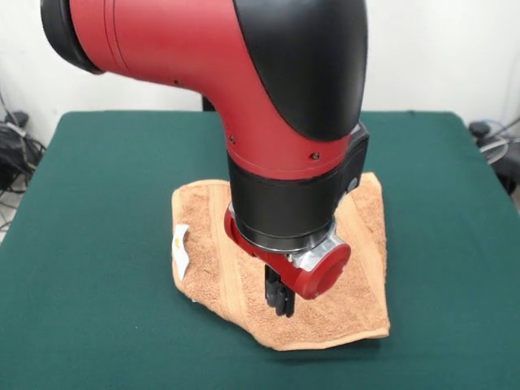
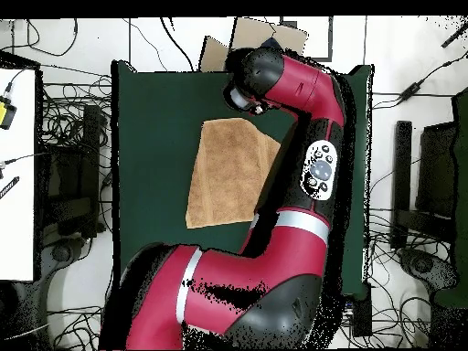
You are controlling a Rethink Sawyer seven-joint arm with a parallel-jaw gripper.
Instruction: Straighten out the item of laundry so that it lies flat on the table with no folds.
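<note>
The tan-orange towel (image 1: 357,276) lies spread in the middle of the dark green table (image 1: 97,244). Its outline is skewed, and the front left edge runs diagonally. Its white label (image 1: 180,248) curls up at the left edge. My gripper (image 1: 279,309) hangs below the red wrist with its black fingers close together, tips down above the towel near its front edge. It pinches no cloth. In the overhead view the towel (image 2: 224,174) lies on the table (image 2: 146,137), the arm covers its right side, and the gripper is hidden.
The big red arm (image 2: 311,164) crosses the table's right part in the overhead view. Cables and gear (image 2: 73,183) surround the table. A cardboard box (image 2: 265,37) sits beyond its top edge. Cables (image 1: 12,154) lie off the table's left side in the front view.
</note>
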